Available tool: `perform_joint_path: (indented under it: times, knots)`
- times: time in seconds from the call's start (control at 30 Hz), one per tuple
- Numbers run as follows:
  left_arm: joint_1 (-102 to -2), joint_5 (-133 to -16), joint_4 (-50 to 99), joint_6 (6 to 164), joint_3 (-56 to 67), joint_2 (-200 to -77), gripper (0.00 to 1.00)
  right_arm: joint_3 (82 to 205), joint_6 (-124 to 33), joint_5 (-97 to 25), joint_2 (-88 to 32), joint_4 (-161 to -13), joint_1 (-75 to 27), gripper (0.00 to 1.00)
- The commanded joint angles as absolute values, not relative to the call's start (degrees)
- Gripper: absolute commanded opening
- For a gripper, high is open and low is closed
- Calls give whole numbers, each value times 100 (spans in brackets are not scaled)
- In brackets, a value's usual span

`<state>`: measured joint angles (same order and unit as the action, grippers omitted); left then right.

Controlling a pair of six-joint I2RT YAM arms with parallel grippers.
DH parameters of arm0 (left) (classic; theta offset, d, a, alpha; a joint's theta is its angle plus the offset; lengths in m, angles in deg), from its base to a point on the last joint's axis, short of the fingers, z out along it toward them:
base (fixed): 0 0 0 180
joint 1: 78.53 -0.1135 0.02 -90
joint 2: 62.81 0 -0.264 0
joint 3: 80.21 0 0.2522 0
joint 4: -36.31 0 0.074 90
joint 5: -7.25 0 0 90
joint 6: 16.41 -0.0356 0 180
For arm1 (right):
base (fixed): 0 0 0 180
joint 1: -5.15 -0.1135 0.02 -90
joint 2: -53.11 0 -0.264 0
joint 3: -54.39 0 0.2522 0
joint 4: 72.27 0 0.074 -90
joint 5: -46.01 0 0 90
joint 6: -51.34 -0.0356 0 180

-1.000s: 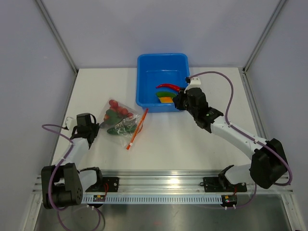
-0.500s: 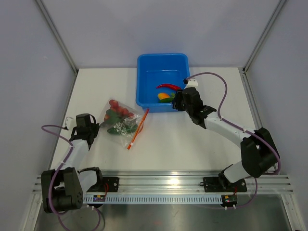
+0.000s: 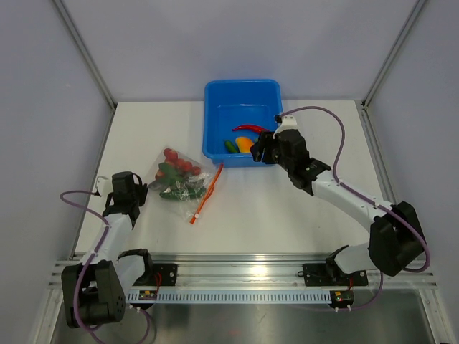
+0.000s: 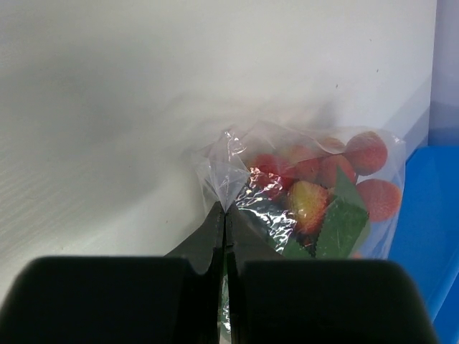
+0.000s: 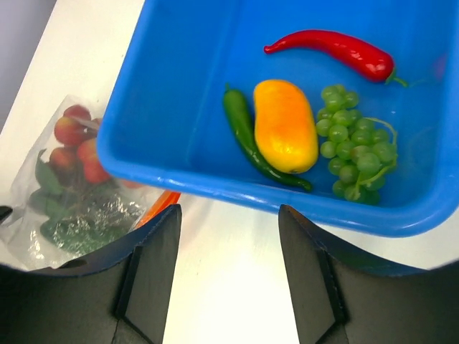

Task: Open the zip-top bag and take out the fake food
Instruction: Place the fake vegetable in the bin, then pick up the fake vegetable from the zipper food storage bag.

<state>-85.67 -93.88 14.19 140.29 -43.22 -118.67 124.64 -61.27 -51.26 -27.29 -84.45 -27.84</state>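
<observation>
The zip-top bag [image 3: 179,179] lies left of centre on the table, its orange-red zip strip [image 3: 206,192] toward the right. It holds fake food: red and yellow balls [image 4: 344,168] and green leaves [image 4: 337,222]. My left gripper [image 4: 224,211] is shut on the bag's clear corner; from above, the left gripper [image 3: 143,190] is at the bag's left edge. My right gripper [image 5: 228,211] stands open and empty over the table just short of the blue tub's near rim [image 5: 237,190]; from above, the right gripper [image 3: 258,152] is there too. In the tub lie a red chili [image 5: 337,49], an orange-yellow mango [image 5: 285,125], a green chili [image 5: 247,136] and green grapes [image 5: 355,150].
The blue tub [image 3: 242,97] stands at the back centre of the white table [image 3: 272,208]. Grey walls and metal posts close in the sides and back. A metal rail [image 3: 244,276] runs along the near edge between the arm bases.
My right gripper's jaws have spread wider and it has shifted slightly near the tub's front edge. The green chili has moved left in the tub. The left arm has drawn slightly nearer with the bag corner.
</observation>
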Motion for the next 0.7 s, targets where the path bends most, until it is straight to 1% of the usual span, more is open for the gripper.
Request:
perform_joint_path:
  times: [0.0,0.17,0.33,0.47,0.67]
  knots:
    - [-8565,-9391,1420,13987,-4219,-11862,0,12204,-5879,-4593,-2520,-8007,-2938,63]
    - [-8565,-9435,972,13899,-3911,-12090,0,11869,-5397,-4628,-2694,-7382,-3421,59]
    - [-8565,-9338,1007,13837,-3867,-12249,0,12087,-4772,-4996,-3257,-7311,-4160,57]
    - [-8574,-9312,1156,13811,-3955,-12179,0,12395,-4508,-5015,-3810,-7408,-4389,54]
    - [-8565,-9400,1455,13855,-4148,-12047,0,12519,-4517,-4997,-4128,-7417,-4635,52]
